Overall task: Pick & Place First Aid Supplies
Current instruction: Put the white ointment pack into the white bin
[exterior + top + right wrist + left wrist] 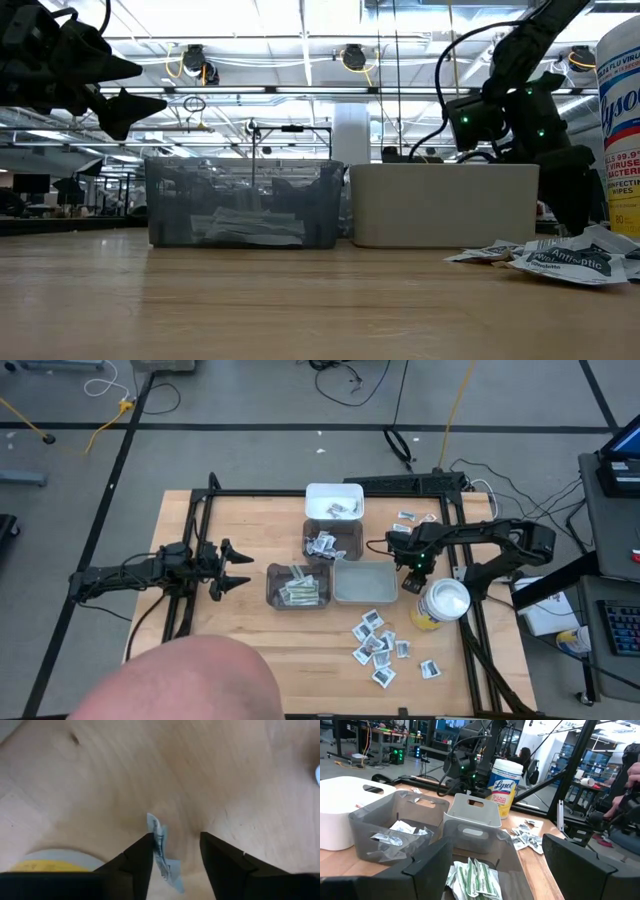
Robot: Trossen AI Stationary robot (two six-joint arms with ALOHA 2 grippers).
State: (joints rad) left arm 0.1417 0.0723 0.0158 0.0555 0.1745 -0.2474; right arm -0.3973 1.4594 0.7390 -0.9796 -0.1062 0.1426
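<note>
Top-down view of wooden desk (240, 650). Left gripper (236, 568) waits at 9 o'clock side, fingers (427, 867) apart, empty. Right gripper (412, 564) at 3 o'clock side, just beside yellow canister (440, 605). Its fingers (142, 855) apart w/ white sachet (161, 852) standing on edge between them, against one finger; firm grip can't be told. More sachets (378, 645) scattered at 5 o'clock; others in bins (298, 585) at centre.

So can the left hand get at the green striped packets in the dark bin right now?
Probably yes: the left hand hangs open just beside the dark bin, whose top is uncovered, and nothing lies between it and the green striped packets.
</note>
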